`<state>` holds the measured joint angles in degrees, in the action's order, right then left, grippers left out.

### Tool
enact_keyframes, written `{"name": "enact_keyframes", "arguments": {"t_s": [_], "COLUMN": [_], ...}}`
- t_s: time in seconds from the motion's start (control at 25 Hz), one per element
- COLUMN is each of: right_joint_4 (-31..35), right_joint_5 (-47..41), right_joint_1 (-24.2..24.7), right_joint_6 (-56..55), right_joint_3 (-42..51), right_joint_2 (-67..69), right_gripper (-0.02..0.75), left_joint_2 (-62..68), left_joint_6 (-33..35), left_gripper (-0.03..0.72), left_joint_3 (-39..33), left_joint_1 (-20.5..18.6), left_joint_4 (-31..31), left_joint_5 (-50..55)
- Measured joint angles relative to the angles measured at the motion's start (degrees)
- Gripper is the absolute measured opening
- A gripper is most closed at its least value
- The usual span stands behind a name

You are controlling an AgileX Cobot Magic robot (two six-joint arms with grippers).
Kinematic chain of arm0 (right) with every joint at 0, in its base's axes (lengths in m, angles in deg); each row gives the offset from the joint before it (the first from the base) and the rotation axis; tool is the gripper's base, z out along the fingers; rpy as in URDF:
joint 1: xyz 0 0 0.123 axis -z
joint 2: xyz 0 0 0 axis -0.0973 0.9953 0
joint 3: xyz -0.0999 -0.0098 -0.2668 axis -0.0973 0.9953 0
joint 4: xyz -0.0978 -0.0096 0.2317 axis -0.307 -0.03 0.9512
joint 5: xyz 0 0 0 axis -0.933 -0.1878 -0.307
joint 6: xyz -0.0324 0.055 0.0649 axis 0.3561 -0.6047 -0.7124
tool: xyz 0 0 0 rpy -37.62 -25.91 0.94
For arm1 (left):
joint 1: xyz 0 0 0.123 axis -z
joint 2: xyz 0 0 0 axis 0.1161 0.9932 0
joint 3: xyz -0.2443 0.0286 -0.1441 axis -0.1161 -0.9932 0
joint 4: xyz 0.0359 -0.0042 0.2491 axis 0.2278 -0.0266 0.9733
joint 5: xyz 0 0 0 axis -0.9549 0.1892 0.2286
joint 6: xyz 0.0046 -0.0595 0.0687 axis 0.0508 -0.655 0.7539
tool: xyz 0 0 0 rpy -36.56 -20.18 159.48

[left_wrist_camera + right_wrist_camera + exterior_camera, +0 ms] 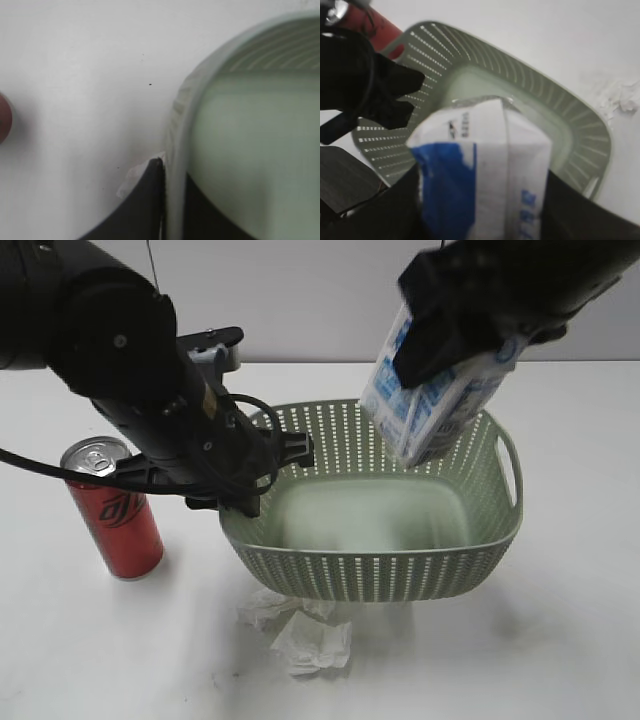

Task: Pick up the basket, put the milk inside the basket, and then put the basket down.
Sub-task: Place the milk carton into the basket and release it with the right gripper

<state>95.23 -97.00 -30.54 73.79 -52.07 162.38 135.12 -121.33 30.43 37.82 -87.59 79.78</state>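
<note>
Left gripper (262, 468) pinches basket (400, 570) rim at 9 o'clock; light, flexy plastic. Right gripper (455, 335) clamps milk (430, 400) sides; carton dents easily.

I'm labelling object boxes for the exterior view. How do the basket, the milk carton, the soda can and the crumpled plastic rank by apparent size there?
1. basket, by far the largest
2. milk carton; held nearer the camera, so its lead is unsure
3. soda can
4. crumpled plastic, partly hidden under the basket
</note>
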Motion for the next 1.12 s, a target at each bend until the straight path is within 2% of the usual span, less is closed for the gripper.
{"name": "enact_keyframes", "arguments": {"t_s": [0.2,0.36,0.72,1.12], "right_joint_4": [-0.75,-3.76,-9.95,-11.06], "right_joint_5": [0.05,0.11,0.7,2.89], "right_joint_1": [-0.52,-0.52,-2.39,-4.22], "right_joint_6": [-0.28,-0.34,-0.21,-1.01], "right_joint_3": [0.0,0.0,0.13,1.9], "right_joint_2": [7.54,10.47,12.13,12.18], "right_gripper": [0.31,0.31,0.31,0.31], "left_joint_2": [0.0,0.0,0.0,0.0], "left_joint_6": [0.0,0.0,0.0,0.0], "left_gripper": [0.007,0.007,0.007,0.007], "left_joint_3": [0.0,0.0,0.0,0.0], "left_joint_1": [0.0,0.0,0.0,0.0], "left_joint_4": [0.2,0.85,2.95,3.48], "left_joint_5": [0.23,0.61,0.48,-1.83]}}
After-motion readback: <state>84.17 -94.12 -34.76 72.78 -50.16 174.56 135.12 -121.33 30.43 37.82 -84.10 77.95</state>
